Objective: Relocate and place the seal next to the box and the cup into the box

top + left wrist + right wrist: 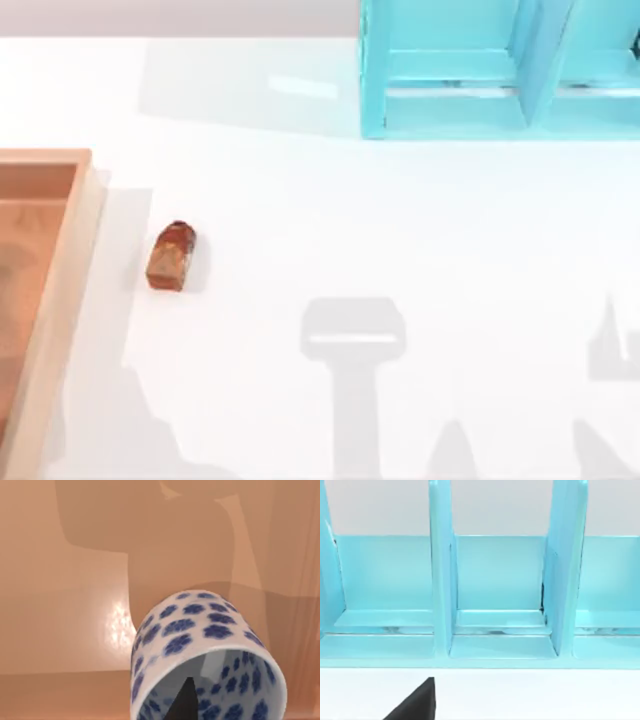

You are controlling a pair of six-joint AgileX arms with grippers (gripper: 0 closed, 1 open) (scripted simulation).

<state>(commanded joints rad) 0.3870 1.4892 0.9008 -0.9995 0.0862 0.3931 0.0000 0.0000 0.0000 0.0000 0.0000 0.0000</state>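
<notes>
Landmark: the box [42, 300], a shallow wooden tray at the left edge of the surface [400, 250]; every place below is given relative to it.

Seal: the seal [171, 257] lies on the surface just beside the box's right rim, apart from it, with a strip of bare surface between. I judge this half of the task done, since "next to the box" is where it sits.

Cup: in the left wrist view the cup [207, 655] hangs over the box's orange-brown floor [65, 580], tilted so its open mouth faces my camera. Its shadow falls on the floor beyond it; whether it touches the floor I cannot tell.

Left end effector: one dark finger [184, 702] reaches inside the cup's mouth, against the wall. I take this as a pinch on the cup's wall, clamped, which explains the tilt. The second finger is hidden.

Box contents: the part of the floor seen from above holds nothing; the cup is over it, not yet released by my judgement.

Right end effector: parked well away from the box, facing the turquoise shelf [495, 580]. One dark fingertip [415, 702] shows; apart or together, I cannot tell.

Shelf compartments: those in view hold nothing.

Risk: released while tilted, the cup may roll.
</notes>
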